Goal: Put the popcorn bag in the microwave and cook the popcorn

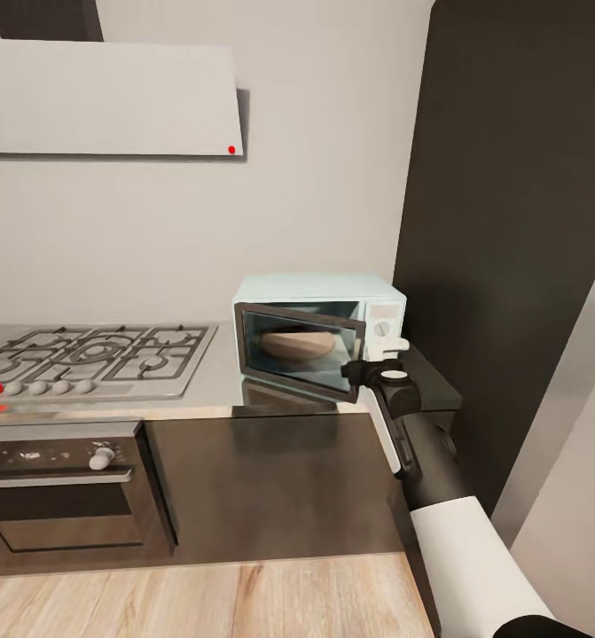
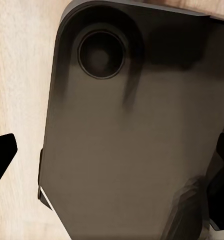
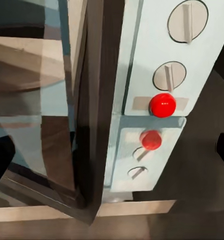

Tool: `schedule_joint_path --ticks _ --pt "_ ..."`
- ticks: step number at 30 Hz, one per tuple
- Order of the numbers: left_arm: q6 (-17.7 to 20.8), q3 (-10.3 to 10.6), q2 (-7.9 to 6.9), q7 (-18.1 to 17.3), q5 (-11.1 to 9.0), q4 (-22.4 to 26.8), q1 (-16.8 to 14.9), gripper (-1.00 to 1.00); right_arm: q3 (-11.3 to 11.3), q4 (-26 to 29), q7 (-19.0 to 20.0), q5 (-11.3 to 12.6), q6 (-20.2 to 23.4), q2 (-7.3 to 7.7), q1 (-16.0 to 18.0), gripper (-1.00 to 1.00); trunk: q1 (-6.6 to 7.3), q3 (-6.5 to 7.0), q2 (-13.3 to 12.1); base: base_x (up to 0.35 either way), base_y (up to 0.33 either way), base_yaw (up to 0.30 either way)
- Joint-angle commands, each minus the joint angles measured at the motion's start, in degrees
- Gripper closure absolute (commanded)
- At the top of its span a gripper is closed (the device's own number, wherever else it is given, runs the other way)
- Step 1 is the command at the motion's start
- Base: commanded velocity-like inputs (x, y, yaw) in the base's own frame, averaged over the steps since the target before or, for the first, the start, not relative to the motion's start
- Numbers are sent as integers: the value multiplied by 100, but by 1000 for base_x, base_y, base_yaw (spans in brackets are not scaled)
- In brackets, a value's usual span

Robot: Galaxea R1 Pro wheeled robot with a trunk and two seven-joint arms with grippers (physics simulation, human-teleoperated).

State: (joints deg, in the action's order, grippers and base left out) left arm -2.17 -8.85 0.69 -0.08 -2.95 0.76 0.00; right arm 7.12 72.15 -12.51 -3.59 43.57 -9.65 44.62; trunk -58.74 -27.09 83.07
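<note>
A brown round shape [image 1: 299,344] sits inside the microwave [image 1: 319,330], seen through the dark glass door [image 1: 301,351]. It may be the popcorn bag, but the glass makes it too blurry to be sure. No popcorn can be made out.

The pale-blue microwave stands on the shiny grey countertop [image 1: 217,381], at the right end, next to a tall dark cabinet [image 1: 510,221]. Its door hangs partly open. The gas hob [image 1: 89,354] is at the left, with the dark oven [image 1: 62,483] under it.

The right arm reaches forward from the bottom right. The right gripper [image 1: 375,365] is at the door's free edge, just under the white knobs [image 1: 383,329]. Its fingers are hard to see, so I cannot tell if it is pinching anything. Up close, the right wrist view shows the door edge and a red round light [image 3: 162,105].

The left wrist view looks down at the robot's dark base [image 2: 137,135] over the wood floor [image 2: 16,80]. The left gripper's [image 2: 112,160] two dark tips [image 2: 1,152] sit far apart, holding nothing.
</note>
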Motion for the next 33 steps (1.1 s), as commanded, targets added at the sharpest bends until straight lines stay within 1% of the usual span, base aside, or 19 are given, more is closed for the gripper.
schedule_joint_path --ticks 1,3,5,6,7,8,9,10,12,13,15,16,17,19,22,25,27,29,33 --pt "-11 -21 1 -1 -31 3 0 -100 6 25 6 -27 46 17 3 -100 0 -5 3 0 0 0" --pt "-11 -21 1 -1 -31 3 0 -100 5 70 129 -22 63 30 4 -100 0 -5 3 0 0 0" --pt "-11 -21 2 -1 -31 3 0 -100 3 100 451 -23 141 42 3 -100 0 -5 3 0 0 0" --pt "-11 -21 2 -1 -31 3 0 -100 -6 109 823 -32 255 68 3 -100 0 -5 3 0 0 0" --pt "-11 -21 2 -1 -31 3 0 -100 -10 111 1028 -38 296 123 4 -100 0 -5 3 0 0 0" --pt "-11 -21 2 -1 -31 3 0 -100 -9 116 1249 -41 323 242 4 -100 0 -5 3 0 0 0" --pt "-11 -21 1 -1 -31 3 0 -100 -3 135 1552 -38 347 443 6 -100 0 -5 3 0 0 0" --pt "-11 -21 1 -1 -31 3 0 -100 1 178 1751 -31 361 577 5 -100 0 -5 3 0 0 0" --pt "-11 -21 3 -1 -31 3 0 -100 4 286 2308 -36 460 915 3 -100 0 -5 3 0 0 0" --pt "-11 -21 4 -1 -31 3 0 -100 -2 301 2477 -41 494 1058 5 -100 0 -5 3 0 0 0" --pt "-11 -21 3 -1 -31 3 0 -100 -14 300 2622 -41 522 1337 6 -100 0 -5 3 0 0 0" --pt "-11 -21 5 -1 -31 3 0 -100 -15 300 2636 -41 525 1411 5 -100 0 -5 3 0 0 0" --pt "-11 -21 7 -1 -31 3 0 -100 -16 288 2652 -40 528 1554 4 -100 0 -5 3 0 0 0" --pt "-11 -21 9 -1 -31 3 0 -100 -17 256 2656 -38 529 1728 6 -100 0 -5 3 0 0 0" --pt "-11 -21 9 -1 -31 3 0 -100 -25 223 2609 -37 491 1863 10 -100 0 -5 3 0 0 0" --pt "-11 -21 10 -1 -31 3 0 -100 -162 200 2584 -47 473 1897 9 -100 0 -5 3 0 0 0" --pt "-20 -53 11 -1 -31 29 9 -100 -172 266 2588 -63 520 1846 -56 -100 0 -5 3 0 0 0" --pt "-20 -54 13 -1 -31 29 9 -100 -174 274 2586 -63 527 1849 -102 -100 0 -5 3 0 0 0" --pt "-20 -51 26 -1 -25 29 9 -100 -168 303 2594 -63 528 1761 29 -100 0 -5 3 3 0 0"
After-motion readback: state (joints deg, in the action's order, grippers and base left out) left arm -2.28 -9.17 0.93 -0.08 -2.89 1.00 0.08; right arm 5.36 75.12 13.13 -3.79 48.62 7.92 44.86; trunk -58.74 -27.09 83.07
